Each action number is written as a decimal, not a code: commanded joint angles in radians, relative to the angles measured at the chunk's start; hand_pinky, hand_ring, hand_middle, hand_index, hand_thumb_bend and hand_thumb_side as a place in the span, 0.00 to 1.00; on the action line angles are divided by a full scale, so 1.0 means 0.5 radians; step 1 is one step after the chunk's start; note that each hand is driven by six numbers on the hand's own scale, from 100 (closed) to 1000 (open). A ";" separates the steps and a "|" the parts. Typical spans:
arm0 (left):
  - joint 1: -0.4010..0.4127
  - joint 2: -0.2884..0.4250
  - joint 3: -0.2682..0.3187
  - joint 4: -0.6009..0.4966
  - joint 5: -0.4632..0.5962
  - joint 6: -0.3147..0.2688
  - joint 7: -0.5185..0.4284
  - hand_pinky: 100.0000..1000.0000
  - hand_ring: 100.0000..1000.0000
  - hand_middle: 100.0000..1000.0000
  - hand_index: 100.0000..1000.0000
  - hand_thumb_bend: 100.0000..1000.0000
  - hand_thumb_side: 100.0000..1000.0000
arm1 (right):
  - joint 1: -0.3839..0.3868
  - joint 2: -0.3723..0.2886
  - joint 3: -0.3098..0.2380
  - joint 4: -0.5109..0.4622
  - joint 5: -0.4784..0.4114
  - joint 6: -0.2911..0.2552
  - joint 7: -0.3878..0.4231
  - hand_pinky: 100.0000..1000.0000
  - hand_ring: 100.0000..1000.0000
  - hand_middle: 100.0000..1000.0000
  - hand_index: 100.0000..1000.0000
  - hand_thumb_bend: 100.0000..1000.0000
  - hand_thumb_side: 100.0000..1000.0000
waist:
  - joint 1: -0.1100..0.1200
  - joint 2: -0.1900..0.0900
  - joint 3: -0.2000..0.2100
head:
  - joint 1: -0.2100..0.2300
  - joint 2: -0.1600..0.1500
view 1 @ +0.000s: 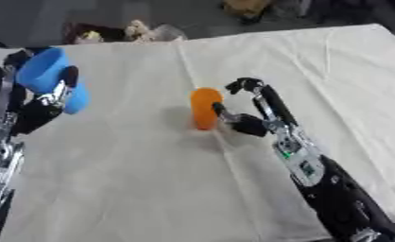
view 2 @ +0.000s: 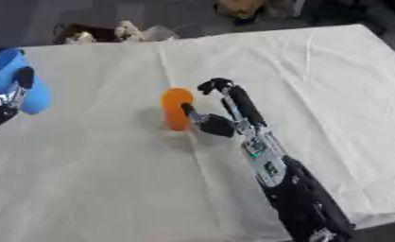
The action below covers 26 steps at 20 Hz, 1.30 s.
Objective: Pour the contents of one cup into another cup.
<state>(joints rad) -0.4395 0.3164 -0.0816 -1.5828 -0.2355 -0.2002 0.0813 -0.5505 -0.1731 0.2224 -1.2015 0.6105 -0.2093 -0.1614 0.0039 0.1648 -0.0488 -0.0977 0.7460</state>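
Now the left hand is holding the blue cup up at nine o'clock, fingers curled round its body, the cup lifted clear of the cloth and leaning a little. That is probably the pouring cup, raised so it can be carried across and tipped. Whether anything is inside it, the views are not showing.

Over at the middle, the orange cup is standing upright on the cloth, and the right hand is reaching in from five o'clock. Its thumb is lying against the cup's right side while the fingers are arching just beside the rim, spread rather than closed, so it is bracing more than gripping. That looks like steadying the receiver so it does not slide or topple.

Cups are sitting well apart, blue at nine, orange at centre. Pouring is not yet begun; next the blue cup needs bringing over the orange rim. Risk: tipping early and spilling on the cloth.
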 commanded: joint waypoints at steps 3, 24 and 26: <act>-0.020 0.034 0.014 -0.031 0.001 0.001 -0.009 0.13 0.00 0.03 0.67 0.00 0.47 | -0.035 -0.032 -0.039 -0.109 -0.098 0.046 -0.063 0.79 0.85 0.54 0.69 0.44 0.50 | 0.001 -0.037 -0.006 | -0.001 -0.019; -0.025 0.029 0.011 -0.025 0.010 -0.010 -0.036 0.13 0.00 0.03 0.67 0.00 0.47 | -0.053 0.051 0.051 -0.008 -0.112 -0.017 0.064 0.80 0.86 0.56 0.71 0.45 0.58 | 0.004 -0.043 0.006 | -0.017 -0.037; -0.025 0.028 0.011 -0.026 0.011 -0.011 -0.039 0.13 0.00 0.03 0.67 0.00 0.47 | -0.058 0.062 0.048 0.014 -0.095 -0.024 0.055 0.80 0.86 0.56 0.71 0.46 0.58 | 0.004 -0.043 0.007 | -0.019 -0.036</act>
<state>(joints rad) -0.4395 0.3164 -0.0817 -1.5816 -0.2342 -0.2041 0.0645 -0.5587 -0.1426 0.2529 -1.1921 0.5506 -0.2162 -0.1306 0.0042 0.1602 -0.0473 -0.1049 0.7369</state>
